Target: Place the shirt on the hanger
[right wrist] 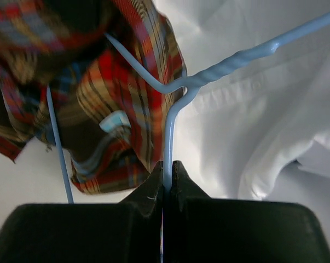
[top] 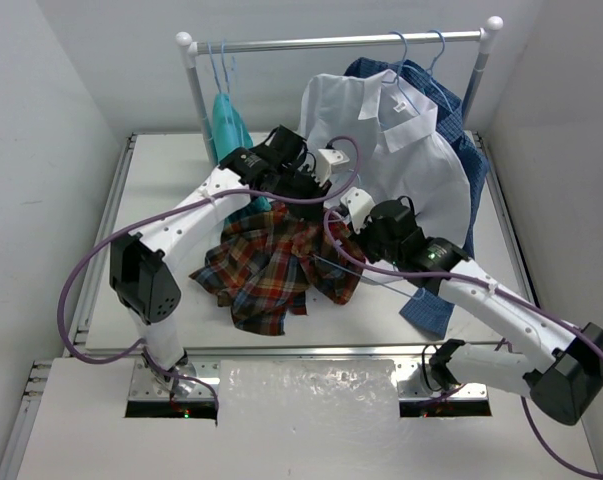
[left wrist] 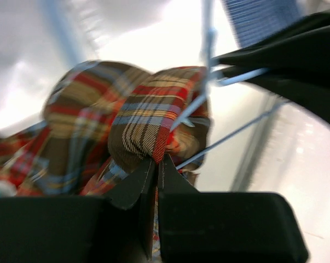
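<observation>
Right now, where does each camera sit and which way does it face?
Top external: above, behind the bases, looking down at the table; left arm, right arm, shirt between.
Left wrist: on left arm, looking along shut jaws pinching the shirt.
Right wrist: on right arm, looking along shut jaws clamping the hanger, white shirt beyond.
Shared: both wrist views show shirt and hanger.

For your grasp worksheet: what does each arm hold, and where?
Left fingers pinch a fold of the plaid shirt; right fingers clamp the hanger wire beside its twisted neck.
</observation>
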You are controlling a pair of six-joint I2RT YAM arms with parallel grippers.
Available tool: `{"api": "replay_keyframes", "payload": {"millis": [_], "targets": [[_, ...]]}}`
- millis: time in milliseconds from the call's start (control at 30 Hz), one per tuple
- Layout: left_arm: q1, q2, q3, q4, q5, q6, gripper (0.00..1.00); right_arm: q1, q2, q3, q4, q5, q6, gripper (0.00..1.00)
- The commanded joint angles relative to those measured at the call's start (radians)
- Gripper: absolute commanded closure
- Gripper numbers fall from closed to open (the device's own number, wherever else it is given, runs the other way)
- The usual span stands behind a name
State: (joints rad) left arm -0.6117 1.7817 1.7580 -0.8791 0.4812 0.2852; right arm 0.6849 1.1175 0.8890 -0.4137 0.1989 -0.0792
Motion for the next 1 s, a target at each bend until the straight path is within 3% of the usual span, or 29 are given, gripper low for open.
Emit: {"api": "replay_keyframes", "payload": {"millis": [0, 100, 300, 400, 467, 533, 700, 833, 967], "targets": [[-0.008, -0.067, 0.000, 0.055, 0.187, 0.017, 1.00, 0.005, -0.044, -0.031, 0.260, -0.064, 0.004, 1.00], [-0.008, -0.082, -0.032, 0.071, 0.234, 0.008, 1.00, 0.005, -0.045, -0.096, 0.355, -0.049, 0.032, 1.00], [-0.020, -0.113, -0.130, 0.141, 0.312, -0.012, 0.99, 0.004, -0.067, -0.333, 0.711, -0.095, 0.015, 1.00], [-0.028, -0.117, -0.137, 0.102, 0.303, 0.060, 0.78, -0.013, -0.076, -0.458, 0.884, -0.134, 0.016, 1.00], [-0.028, -0.126, -0.117, 0.037, 0.260, 0.199, 0.64, -0.044, -0.084, -0.530, 0.985, -0.228, 0.032, 1.00], [-0.028, -0.145, -0.106, -0.009, 0.217, 0.277, 0.51, -0.044, -0.074, -0.551, 1.004, -0.277, 0.013, 1.00], [-0.028, -0.243, -0.182, -0.063, -0.019, 0.491, 0.45, -0.044, 0.014, -0.575, 0.998, -0.329, -0.025, 1.00], [-0.026, -0.329, -0.392, 0.211, -0.225, 0.517, 0.28, -0.044, 0.028, -0.602, 1.043, -0.325, -0.045, 1.00], [-0.026, -0.309, -0.511, 0.367, -0.283, 0.586, 0.22, -0.041, 0.028, -0.578, 0.980, -0.387, -0.091, 1.00]]}}
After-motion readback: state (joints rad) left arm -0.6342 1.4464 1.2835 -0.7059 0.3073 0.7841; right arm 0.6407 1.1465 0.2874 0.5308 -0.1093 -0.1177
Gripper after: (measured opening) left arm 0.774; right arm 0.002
